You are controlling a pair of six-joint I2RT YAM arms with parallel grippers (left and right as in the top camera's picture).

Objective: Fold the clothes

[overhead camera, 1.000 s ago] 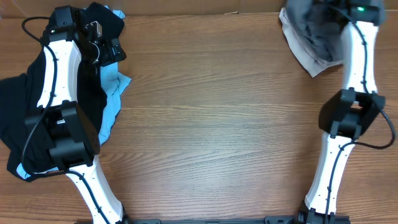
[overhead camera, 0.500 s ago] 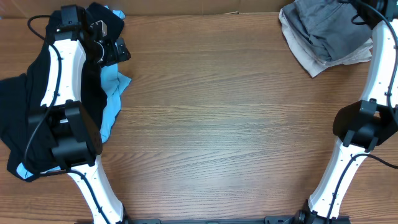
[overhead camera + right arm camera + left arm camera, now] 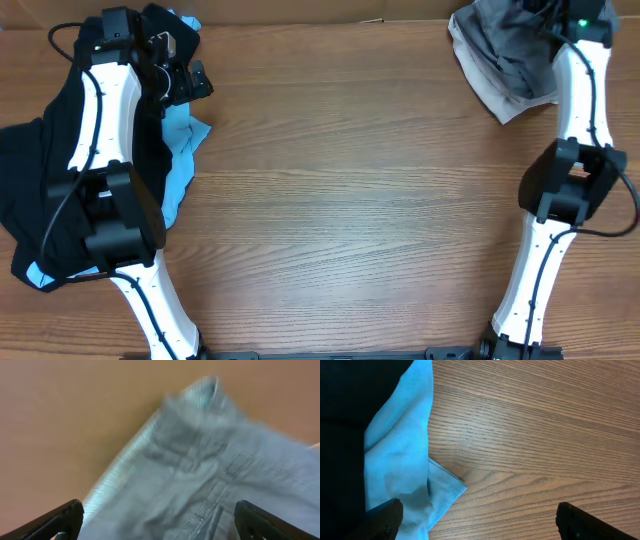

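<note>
The clothes lie in two heaps. At the left, a black garment (image 3: 30,190) covers a light-blue piece (image 3: 182,140). My left gripper (image 3: 185,78) hovers open at that heap's top right edge. In the left wrist view the light-blue piece (image 3: 400,465) lies under the left fingertip (image 3: 385,519), beside black cloth (image 3: 345,400), and bare wood fills the gap of the gripper (image 3: 480,522). At the far right corner, mid-grey shorts (image 3: 505,50) rest on a beige piece (image 3: 500,100). My right gripper (image 3: 545,18) hangs open over the shorts (image 3: 200,475), blurred, with nothing between its fingers (image 3: 60,520).
The wooden table (image 3: 350,200) stretches between the two heaps. Both white arms rise from bases at the near edge, the left arm (image 3: 100,200) over the black garment and the right arm (image 3: 560,190) along the right side.
The right arm swung out to the right half a second ago and has come back over the grey shorts. The left gripper has crept slightly right. Both grippers stayed open.
</note>
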